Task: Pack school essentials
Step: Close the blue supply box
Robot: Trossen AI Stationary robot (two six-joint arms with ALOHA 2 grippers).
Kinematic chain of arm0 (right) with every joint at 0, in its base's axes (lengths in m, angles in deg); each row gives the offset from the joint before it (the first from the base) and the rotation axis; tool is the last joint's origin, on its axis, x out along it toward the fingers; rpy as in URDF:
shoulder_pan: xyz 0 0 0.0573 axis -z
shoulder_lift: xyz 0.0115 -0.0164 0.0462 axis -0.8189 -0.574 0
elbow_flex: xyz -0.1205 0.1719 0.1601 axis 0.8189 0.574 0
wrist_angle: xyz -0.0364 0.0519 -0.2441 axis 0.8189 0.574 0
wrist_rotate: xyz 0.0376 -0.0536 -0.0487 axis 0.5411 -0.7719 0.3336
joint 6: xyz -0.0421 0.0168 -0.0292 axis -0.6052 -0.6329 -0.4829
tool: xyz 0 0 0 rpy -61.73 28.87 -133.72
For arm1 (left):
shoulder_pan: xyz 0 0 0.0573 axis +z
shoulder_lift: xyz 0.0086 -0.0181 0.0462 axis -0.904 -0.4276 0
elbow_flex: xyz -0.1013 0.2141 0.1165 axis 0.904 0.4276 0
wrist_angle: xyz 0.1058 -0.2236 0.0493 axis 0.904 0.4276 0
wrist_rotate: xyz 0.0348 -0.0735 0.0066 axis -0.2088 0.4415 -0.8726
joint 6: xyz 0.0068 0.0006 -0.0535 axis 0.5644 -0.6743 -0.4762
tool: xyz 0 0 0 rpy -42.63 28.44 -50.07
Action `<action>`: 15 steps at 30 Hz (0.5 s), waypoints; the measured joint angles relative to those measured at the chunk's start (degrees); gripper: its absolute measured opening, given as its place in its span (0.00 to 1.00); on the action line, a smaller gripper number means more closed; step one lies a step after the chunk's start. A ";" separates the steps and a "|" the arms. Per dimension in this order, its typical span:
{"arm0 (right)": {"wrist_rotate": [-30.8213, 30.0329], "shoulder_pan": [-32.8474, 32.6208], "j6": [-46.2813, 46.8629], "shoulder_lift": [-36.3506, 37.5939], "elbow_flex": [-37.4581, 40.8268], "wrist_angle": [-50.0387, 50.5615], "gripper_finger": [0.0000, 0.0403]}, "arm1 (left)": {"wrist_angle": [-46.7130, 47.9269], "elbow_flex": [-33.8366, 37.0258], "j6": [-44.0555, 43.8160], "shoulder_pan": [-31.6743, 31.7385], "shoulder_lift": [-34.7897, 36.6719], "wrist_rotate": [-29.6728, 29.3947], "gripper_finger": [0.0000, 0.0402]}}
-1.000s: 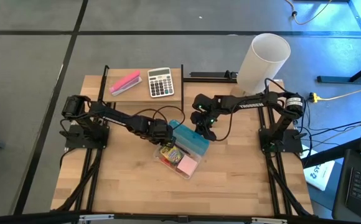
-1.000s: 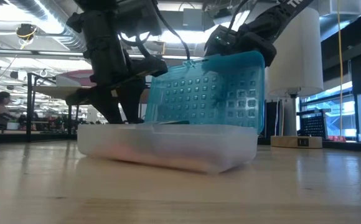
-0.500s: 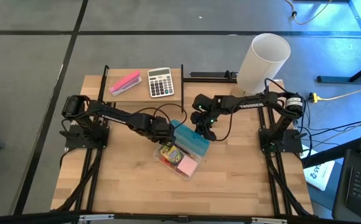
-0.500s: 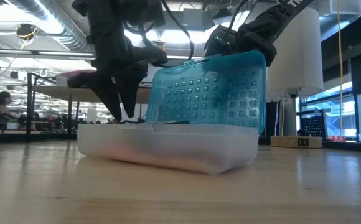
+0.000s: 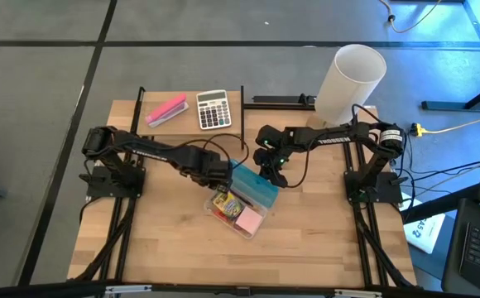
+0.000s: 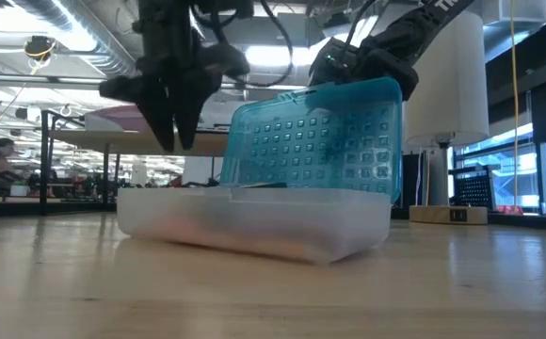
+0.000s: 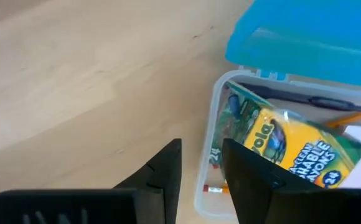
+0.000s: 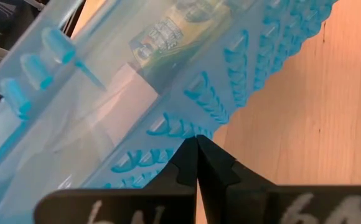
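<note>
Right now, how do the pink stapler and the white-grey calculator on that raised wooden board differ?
The long pink stapler is a narrow slanted bar; the white-grey calculator is a wider rectangle. The stapler is plain pink, while the calculator shows a dark screen and rows of keys. The stapler lies nearer the left arm's side, the calculator nearer the table's middle. Both sit untouched at the far edge, outside the clear box.

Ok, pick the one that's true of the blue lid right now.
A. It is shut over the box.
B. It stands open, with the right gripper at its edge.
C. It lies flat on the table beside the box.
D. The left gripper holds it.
B: the lid stands upright over the box, with the right gripper shut at its edge.
</note>
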 joint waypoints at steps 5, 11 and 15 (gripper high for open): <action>0.00 0.00 0.00 0.00 0.00 0.00 0.01 | 2.93 -5.60 1.42 0.00 0.00 -1.83 0.27; 0.00 0.00 -0.02 0.00 0.00 -0.02 0.01 | 4.71 -14.34 7.09 0.13 0.00 -7.06 0.27; -0.06 0.00 -0.04 0.00 0.00 -0.03 0.01 | 4.23 -18.20 12.44 0.87 0.00 -13.42 0.27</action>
